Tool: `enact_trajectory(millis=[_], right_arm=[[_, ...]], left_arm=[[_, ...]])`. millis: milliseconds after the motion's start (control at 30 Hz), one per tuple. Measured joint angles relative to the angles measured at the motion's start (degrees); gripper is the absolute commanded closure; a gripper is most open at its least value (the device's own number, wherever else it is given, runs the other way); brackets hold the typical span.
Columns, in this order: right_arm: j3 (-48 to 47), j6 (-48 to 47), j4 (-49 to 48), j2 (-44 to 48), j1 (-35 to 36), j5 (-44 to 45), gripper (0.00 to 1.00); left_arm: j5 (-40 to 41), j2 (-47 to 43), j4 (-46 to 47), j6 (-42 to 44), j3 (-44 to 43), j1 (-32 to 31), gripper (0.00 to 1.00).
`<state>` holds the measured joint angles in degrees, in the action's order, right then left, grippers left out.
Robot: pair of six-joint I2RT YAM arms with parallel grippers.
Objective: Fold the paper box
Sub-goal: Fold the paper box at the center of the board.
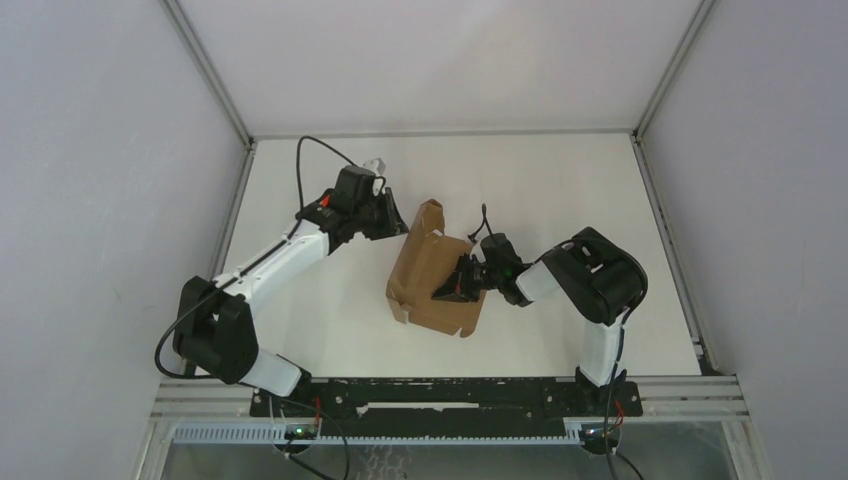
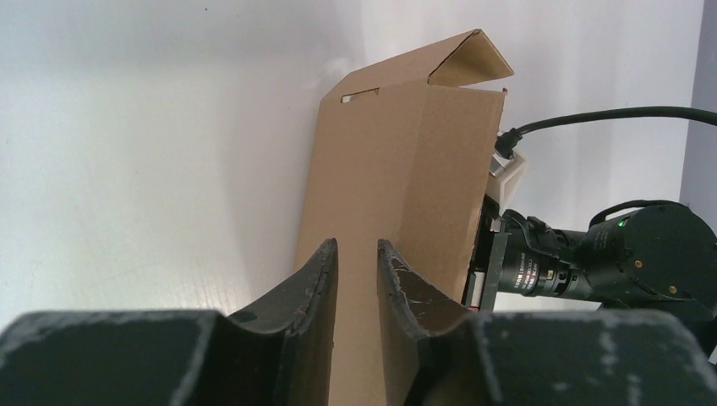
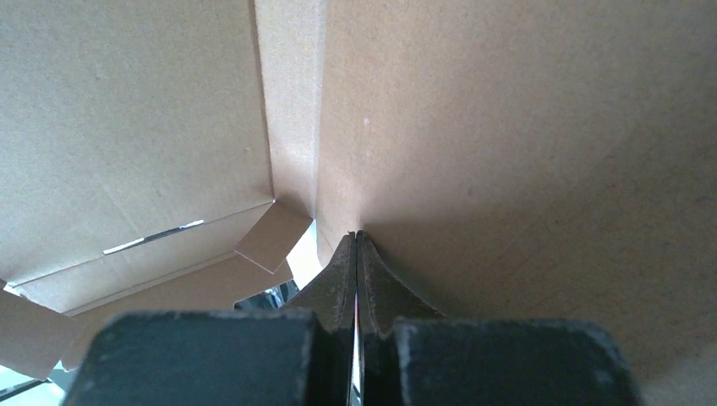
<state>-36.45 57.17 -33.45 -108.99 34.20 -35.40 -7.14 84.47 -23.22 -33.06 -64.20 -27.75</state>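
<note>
Paper box [image 1: 425, 275] sits mid-worktop [image 1: 330, 320], between the two arms. It's plain brown cardboard, partly folded: the base panel lies flat and the side toward the left arm is raised.

Left gripper [image 1: 392, 218] is at the raised side's far end, just beside the cardboard. In the left wrist view its fingers [image 2: 325, 271] are parted by a narrow gap, released, with nothing clamped. The cardboard wall stands upright right past the tips. A small slit [image 2: 361, 96] is cut near the wall's top edge, and the top flap [image 2: 469, 59] is bent over and tilted, not flat.

Right gripper [image 1: 450, 288] is over the base panel, reaching in from the right side. In the right wrist view its fingers [image 3: 342, 279] are clenched tight together, tips butted against the cardboard at a crease, where a narrow strip meets the big panel. Can't tell if any edge is pinched between them; it looks like pushing contact only. A small tab [image 3: 272, 237] hangs loose to the left of the tips.

Seen past the wall from the left wrist: the right arm's camera lens [image 2: 541, 271] and its black cable [image 2: 609, 114].
</note>
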Motion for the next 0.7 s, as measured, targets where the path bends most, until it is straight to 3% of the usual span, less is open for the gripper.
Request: enact_trajectory(millis=[700], right_arm=[[0.00, 0.02, -0.87, -0.52, -0.11, -0.79, 1.00]], left_arm=[[-2.10, -2.54, 1.75, -0.09, 0.00, -0.15, 0.62]])
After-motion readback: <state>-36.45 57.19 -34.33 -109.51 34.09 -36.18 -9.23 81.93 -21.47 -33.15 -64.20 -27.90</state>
